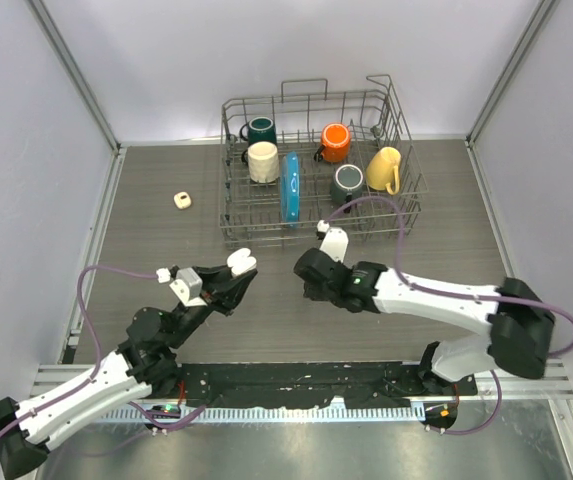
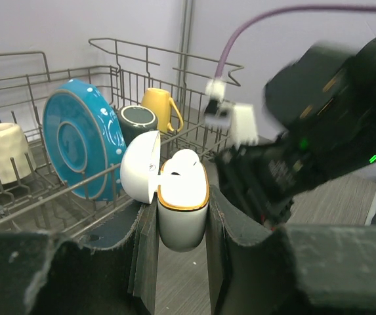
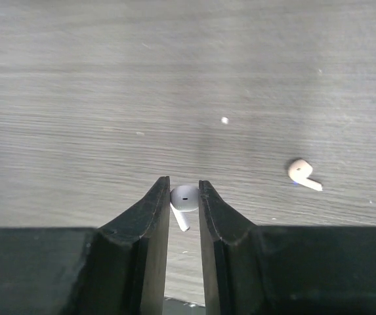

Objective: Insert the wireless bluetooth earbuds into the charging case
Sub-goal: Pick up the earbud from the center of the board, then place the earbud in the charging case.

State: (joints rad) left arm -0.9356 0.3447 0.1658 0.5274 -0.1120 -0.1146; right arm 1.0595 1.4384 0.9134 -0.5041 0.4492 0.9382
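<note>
My left gripper [image 1: 240,268] [image 2: 182,205] is shut on the white charging case [image 2: 182,213], a gold-rimmed case held upright with its lid [image 2: 142,167] swung open to the left. A white bud [image 2: 186,164] seems to sit inside it. The case also shows in the top view [image 1: 241,261]. My right gripper [image 1: 302,272] [image 3: 184,189] is shut on a white earbud [image 3: 186,199], stem pointing down, just right of the case. A cream earbud [image 3: 302,173] lies on the table to the right of the fingers. Other earbuds are out of view.
A wire dish rack [image 1: 396,190] stands at the back with several mugs and a blue plate [image 1: 290,188]. A small cream object [image 1: 182,200] lies on the table left of the rack. Grey walls close in both sides.
</note>
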